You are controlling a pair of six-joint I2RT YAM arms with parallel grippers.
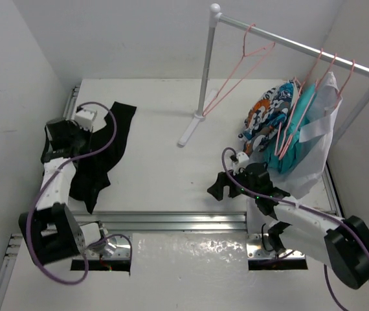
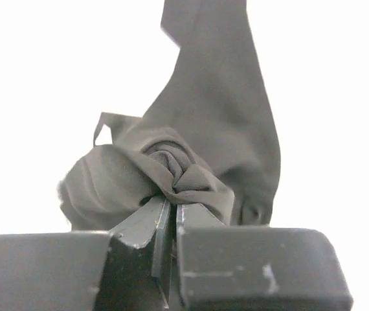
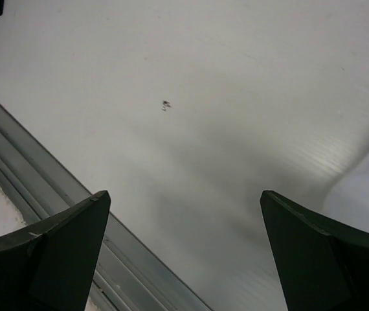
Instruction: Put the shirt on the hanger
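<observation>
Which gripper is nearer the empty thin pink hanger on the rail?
Right. The right gripper, open, hangs on the near side of the hanger; the left gripper is far left, shut on the black cloth shirt.

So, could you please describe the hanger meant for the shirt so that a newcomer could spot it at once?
Find the white clothes rail over the table's right half. The hanger is the thin pink one hanging alone near the rail's left post. Unlike the other pink hangers crowded at the right end, which carry patterned, teal and white clothes, it is bare.
</observation>
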